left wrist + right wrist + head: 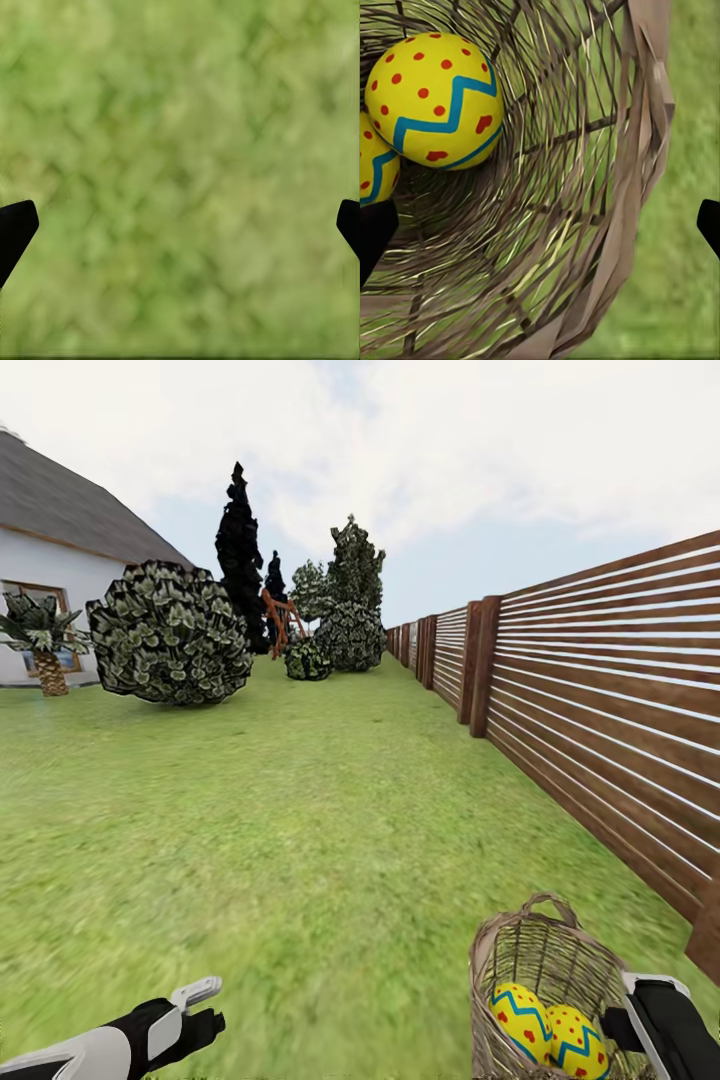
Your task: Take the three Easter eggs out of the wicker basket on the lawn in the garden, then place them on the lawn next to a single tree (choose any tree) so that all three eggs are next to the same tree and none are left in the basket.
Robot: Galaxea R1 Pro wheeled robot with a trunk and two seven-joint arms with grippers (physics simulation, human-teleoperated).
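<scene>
Slatted wooden fence (600, 680), white house (50, 575), round bushes (168, 632), cloudy sky (450, 450)

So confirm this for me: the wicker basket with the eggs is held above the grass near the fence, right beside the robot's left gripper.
Not quite: the wicker basket holding the Easter eggs is held by the right gripper, not the left gripper, as the head view shows. It is above the lawn near the fence.

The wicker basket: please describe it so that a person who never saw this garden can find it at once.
Follow the long brown slatted fence toward the near end of the lawn. There, held up by the right gripper, is the wicker basket, a brown woven tub with a small loop handle at its rim. Nothing else here is woven, and it holds yellow Easter eggs with blue zigzags and red dots.
</scene>
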